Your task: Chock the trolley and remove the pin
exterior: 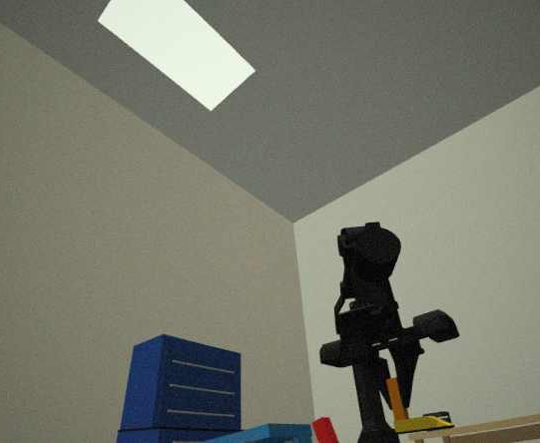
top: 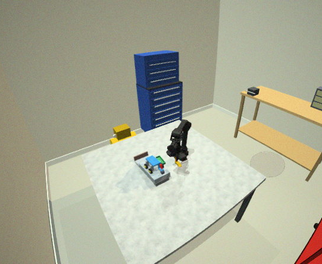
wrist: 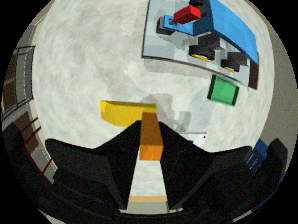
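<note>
My gripper (wrist: 148, 125) (exterior: 397, 399) is shut on the orange handle of the yellow chock (wrist: 125, 113) (exterior: 420, 424) (top: 178, 163) and holds it above the table, beside the ramp. The blue trolley (top: 153, 160) (wrist: 235, 25) stands on the grey ramp (top: 162, 178) (wrist: 159, 50). The red-headed stop pin (top: 161, 166) (wrist: 187, 15) (exterior: 324, 430) stands in its blue holder at the ramp's uphill end. The green tray (wrist: 223, 91) (top: 161, 160) lies beside the ramp, on the arm's side. The chock's black base is mostly hidden.
A dark brown end board (top: 141, 156) stands at the ramp's low end. The arm's base plate (wrist: 196, 137) shows beside the fingers in the wrist view. The blue cabinet (top: 160, 104) and the wooden bench (top: 288, 104) stand beyond the table.
</note>
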You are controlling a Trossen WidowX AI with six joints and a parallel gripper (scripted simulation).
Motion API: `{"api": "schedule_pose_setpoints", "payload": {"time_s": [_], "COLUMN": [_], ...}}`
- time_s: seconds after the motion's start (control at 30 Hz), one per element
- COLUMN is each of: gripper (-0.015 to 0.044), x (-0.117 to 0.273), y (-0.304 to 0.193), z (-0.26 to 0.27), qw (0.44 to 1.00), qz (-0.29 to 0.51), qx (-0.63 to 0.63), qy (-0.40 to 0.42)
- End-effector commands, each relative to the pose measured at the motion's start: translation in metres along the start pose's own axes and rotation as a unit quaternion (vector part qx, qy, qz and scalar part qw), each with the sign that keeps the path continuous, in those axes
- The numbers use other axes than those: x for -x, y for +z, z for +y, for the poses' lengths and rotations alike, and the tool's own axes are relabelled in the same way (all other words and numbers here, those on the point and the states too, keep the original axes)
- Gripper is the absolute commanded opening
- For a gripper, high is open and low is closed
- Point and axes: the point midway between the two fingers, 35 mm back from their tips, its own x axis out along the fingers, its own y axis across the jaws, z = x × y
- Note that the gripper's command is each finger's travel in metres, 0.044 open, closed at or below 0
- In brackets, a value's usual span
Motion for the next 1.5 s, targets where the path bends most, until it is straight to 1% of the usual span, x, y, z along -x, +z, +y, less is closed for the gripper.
{"api": "schedule_pose_setpoints", "payload": {"time_s": [0.0,1.47], "gripper": [0.0,0.0], "x": [-0.001,-0.01], "y": [0.002,0.04], "z": [-0.012,-0.162], "qw": [1.0,1.0], "qz": [0.001,-0.001], "qx": [0.001,0.002], "qy": [0.001,-0.007]}}
